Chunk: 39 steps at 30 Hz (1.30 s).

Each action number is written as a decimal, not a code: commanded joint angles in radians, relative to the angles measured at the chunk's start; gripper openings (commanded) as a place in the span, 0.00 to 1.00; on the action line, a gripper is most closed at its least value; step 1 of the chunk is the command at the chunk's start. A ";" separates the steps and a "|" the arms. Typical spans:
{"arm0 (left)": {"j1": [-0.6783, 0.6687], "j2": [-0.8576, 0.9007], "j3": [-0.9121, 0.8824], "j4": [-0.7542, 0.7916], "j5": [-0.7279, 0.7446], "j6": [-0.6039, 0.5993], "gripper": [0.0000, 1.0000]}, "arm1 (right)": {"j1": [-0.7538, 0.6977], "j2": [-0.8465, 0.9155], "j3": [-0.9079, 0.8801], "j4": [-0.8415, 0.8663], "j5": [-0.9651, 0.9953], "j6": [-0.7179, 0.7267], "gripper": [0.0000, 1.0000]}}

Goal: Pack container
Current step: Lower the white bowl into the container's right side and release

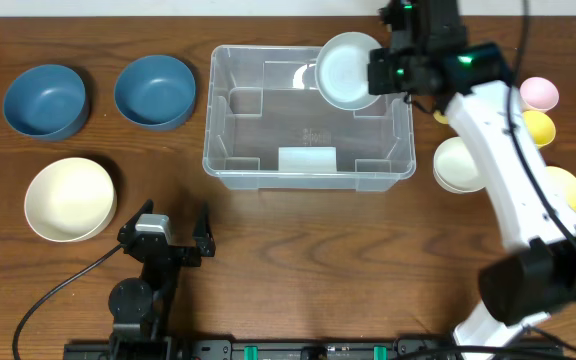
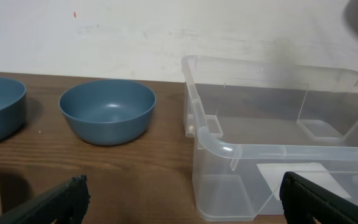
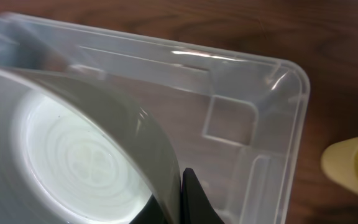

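Observation:
The clear plastic container (image 1: 308, 115) stands in the middle of the table, with only a white label on its floor. My right gripper (image 1: 376, 73) is shut on the rim of a pale grey-white bowl (image 1: 346, 70) and holds it above the container's far right corner. In the right wrist view the bowl (image 3: 73, 155) fills the left, with a black finger (image 3: 191, 199) pressed to its rim and the container's corner (image 3: 291, 74) below. My left gripper (image 1: 168, 240) is open and empty near the table's front; the left wrist view shows the container (image 2: 278, 155) ahead.
Two blue bowls (image 1: 46, 100) (image 1: 155, 90) sit at the far left and a cream bowl (image 1: 70, 198) in front of them. At the right lie a pink cup (image 1: 539, 93), yellow cups (image 1: 536, 127) (image 1: 566, 188) and a cream bowl (image 1: 458, 165).

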 commanded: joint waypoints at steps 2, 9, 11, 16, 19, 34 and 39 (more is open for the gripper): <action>0.005 -0.005 -0.016 -0.035 0.011 -0.002 0.98 | 0.023 0.093 0.032 0.013 0.151 -0.067 0.02; 0.005 -0.005 -0.016 -0.035 0.011 -0.002 0.98 | 0.024 0.220 0.032 0.055 0.155 -0.067 0.01; 0.005 -0.005 -0.016 -0.035 0.011 -0.002 0.98 | 0.024 0.246 0.032 0.072 0.155 -0.067 0.02; 0.005 -0.005 -0.016 -0.035 0.011 -0.002 0.98 | 0.026 0.309 0.032 0.113 0.155 -0.076 0.02; 0.005 -0.005 -0.016 -0.035 0.011 -0.002 0.98 | 0.029 0.335 0.032 0.132 0.157 -0.082 0.02; 0.005 -0.005 -0.016 -0.035 0.011 -0.002 0.98 | 0.034 0.378 0.030 0.142 0.208 -0.090 0.01; 0.005 -0.005 -0.016 -0.035 0.011 -0.002 0.98 | 0.034 0.394 0.029 0.143 0.215 -0.093 0.02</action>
